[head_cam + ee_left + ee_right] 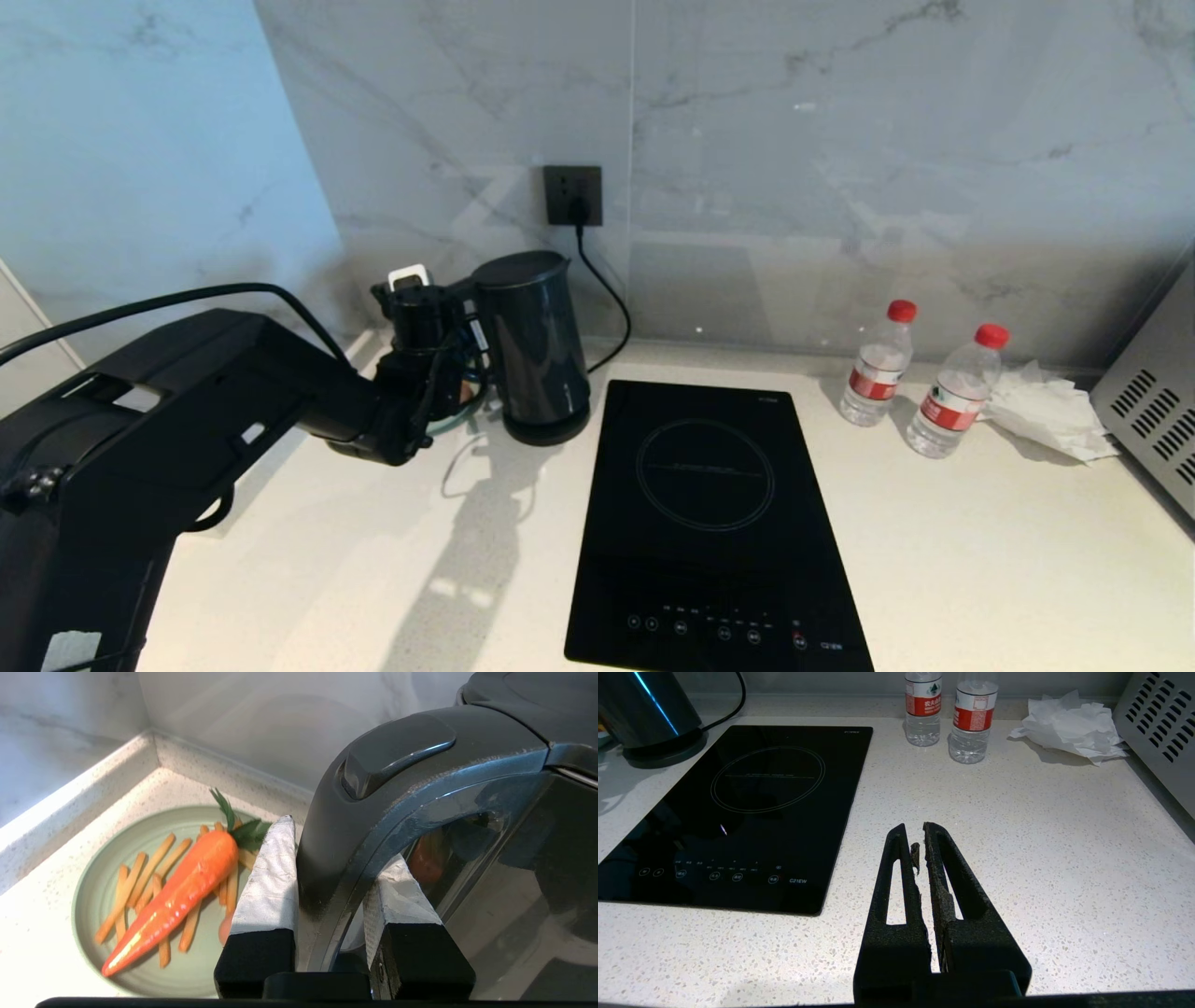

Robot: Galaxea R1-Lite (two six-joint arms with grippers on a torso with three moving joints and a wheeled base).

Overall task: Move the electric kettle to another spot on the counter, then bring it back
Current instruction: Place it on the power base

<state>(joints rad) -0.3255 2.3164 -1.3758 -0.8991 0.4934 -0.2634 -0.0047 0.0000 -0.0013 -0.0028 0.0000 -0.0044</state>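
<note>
The electric kettle (537,345), tall and glossy black, stands at the back left of the counter (980,541) on its round base disc (546,431), close to the marble wall. My left gripper (465,350) reaches in from the left and is shut on the kettle's loop handle (355,826). Its white-padded fingers (268,882) press both sides of the handle. The kettle's body (537,882) fills the right side of the left wrist view. My right gripper (915,828) hangs shut and empty over bare counter, outside the head view.
A black induction hob (709,523) lies right of the kettle. Two water bottles (878,364), a crumpled tissue (1046,411) and a metal appliance (1153,411) sit at the right. A green plate (93,891) with a carrot (187,882) lies in the corner behind my left gripper. A cord runs to the wall socket (572,196).
</note>
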